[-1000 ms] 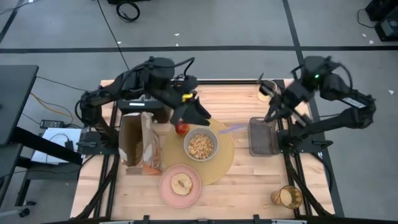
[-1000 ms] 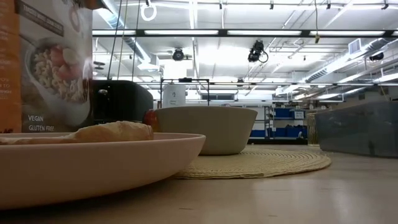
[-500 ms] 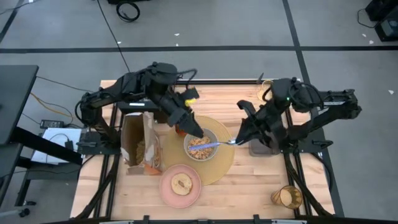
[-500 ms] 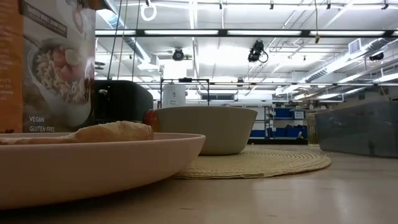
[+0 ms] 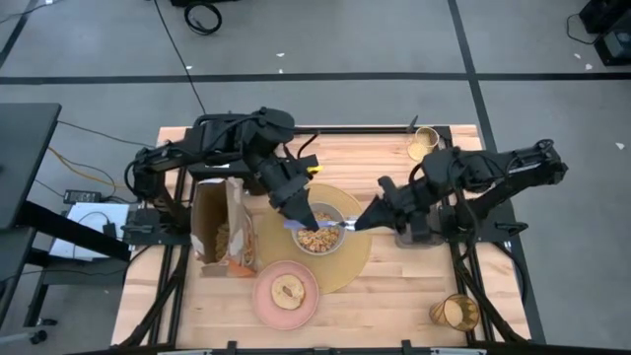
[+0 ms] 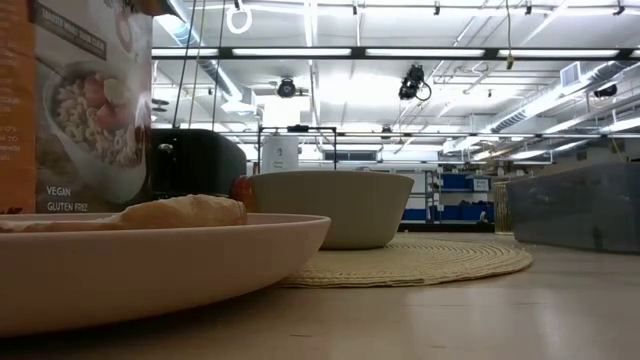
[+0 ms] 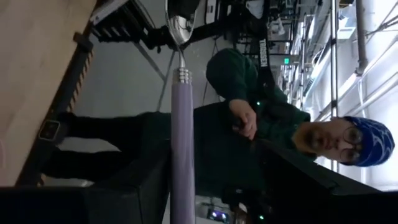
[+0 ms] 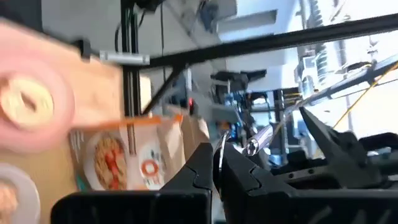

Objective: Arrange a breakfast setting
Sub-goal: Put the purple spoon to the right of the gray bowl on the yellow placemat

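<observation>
The metal spoon with a purple handle (image 5: 327,225) hangs over the grey-green bowl (image 5: 317,233), which holds cereal and stands on the tan placemat (image 5: 363,258). My right gripper (image 5: 361,224) is shut on the spoon's bowl end. My left gripper (image 5: 299,217) is open at the handle's free end, a finger on either side of the handle (image 7: 181,155). The toast round (image 5: 288,292) lies on the pink plate (image 5: 266,306). The amber tumbler (image 5: 455,313) stands at the near right corner. The red apple (image 6: 241,188) shows behind the bowl only in the low view. My left gripper has the purple handle (image 7: 181,186) between its open fingers, close beside one finger (image 7: 143,193); I cannot tell whether it touches. My right gripper pinches the spoon's metal bowl end (image 7: 180,25) between its two shut fingers (image 8: 205,171), slanting in from the table's right. The spoon lies roughly level, lifted clear over the bowl, its handle pointing toward the table's left.
A cereal box (image 5: 222,229) stands left of the placemat, with the black toaster (image 6: 195,160) behind it. A grey bin (image 5: 419,229) sits under my right arm. A small amber cup (image 5: 424,146) stands at the far right. A person shows beyond the table (image 7: 249,118).
My right gripper has carried the spoon toward the table's left, from beside the grey bin to over the bowl. My left gripper has moved from above the apple toward the near edge, and the handle's free end now lies between its fingers.
</observation>
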`<state>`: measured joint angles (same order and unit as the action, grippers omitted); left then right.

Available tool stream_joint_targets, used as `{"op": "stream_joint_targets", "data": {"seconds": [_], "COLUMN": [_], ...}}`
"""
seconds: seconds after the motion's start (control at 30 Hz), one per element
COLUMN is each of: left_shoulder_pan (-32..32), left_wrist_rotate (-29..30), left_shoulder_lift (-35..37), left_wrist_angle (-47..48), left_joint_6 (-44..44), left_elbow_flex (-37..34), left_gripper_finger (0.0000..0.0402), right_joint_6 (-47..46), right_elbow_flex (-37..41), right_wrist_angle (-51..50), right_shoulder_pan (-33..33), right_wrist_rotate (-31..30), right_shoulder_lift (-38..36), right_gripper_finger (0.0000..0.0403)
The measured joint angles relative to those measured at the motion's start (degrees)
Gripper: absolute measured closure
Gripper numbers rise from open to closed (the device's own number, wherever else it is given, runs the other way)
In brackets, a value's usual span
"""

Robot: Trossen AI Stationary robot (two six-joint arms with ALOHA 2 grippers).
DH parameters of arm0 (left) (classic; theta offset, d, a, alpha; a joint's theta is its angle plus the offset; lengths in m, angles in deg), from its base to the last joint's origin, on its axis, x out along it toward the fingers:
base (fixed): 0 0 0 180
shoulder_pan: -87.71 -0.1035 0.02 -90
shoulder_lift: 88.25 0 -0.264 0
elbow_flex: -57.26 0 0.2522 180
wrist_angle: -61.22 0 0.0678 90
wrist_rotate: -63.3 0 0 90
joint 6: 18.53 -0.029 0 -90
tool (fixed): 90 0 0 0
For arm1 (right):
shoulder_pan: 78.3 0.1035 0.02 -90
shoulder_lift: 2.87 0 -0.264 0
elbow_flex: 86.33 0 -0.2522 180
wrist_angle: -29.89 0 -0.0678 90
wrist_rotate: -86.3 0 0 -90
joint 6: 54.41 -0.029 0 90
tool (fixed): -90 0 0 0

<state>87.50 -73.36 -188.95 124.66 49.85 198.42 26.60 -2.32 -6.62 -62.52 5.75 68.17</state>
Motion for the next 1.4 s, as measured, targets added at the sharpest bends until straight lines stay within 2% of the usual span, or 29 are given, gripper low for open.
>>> {"op": "stream_joint_targets", "data": {"seconds": [0.13,0.3,0.73,0.9,1.1,1.23,1.4], "left_shoulder_pan": [0.0,0.0,-0.2,-0.3,-0.3,-0.3,-1.3], "left_wrist_rotate": [-2.7,-5.7,-7.6,-7.8,-7.5,-6.8,-4.4], "left_shoulder_lift": [-0.5,-0.8,-0.8,-0.8,-0.8,-0.8,-0.8], "left_wrist_angle": [0.0,0.0,0.9,0.9,1.4,3.3,8.0], "left_joint_6": [1.7,3.0,1.5,0.5,-2.3,-7.3,-16.4], "left_elbow_flex": [0.0,0.0,-0.1,-0.1,-0.1,-0.1,0.0], "left_gripper_finger": [0.0173,0.021,0.0371,0.0371,0.0371,0.0371,0.0371], "right_joint_6": [6.8,10.1,10.3,9.8,8.9,8.3,-1.1], "right_elbow_flex": [0.0,0.0,-0.2,-0.2,-0.1,-0.1,0.0], "right_wrist_angle": [-0.5,-0.9,-0.9,-0.8,-0.9,-0.8,-1.6], "right_shoulder_pan": [1.7,2.2,2.1,2.2,3.6,4.3,5.4], "right_wrist_rotate": [-5.9,-7.7,-4.5,-4.6,-6.8,-8.1,-9.0], "right_shoulder_lift": [0.3,0.3,0.1,0.2,0.2,0.2,0.3], "right_gripper_finger": [0.0389,0.0389,0.0389,0.0378,0.0345,0.0305,0.0236]}}
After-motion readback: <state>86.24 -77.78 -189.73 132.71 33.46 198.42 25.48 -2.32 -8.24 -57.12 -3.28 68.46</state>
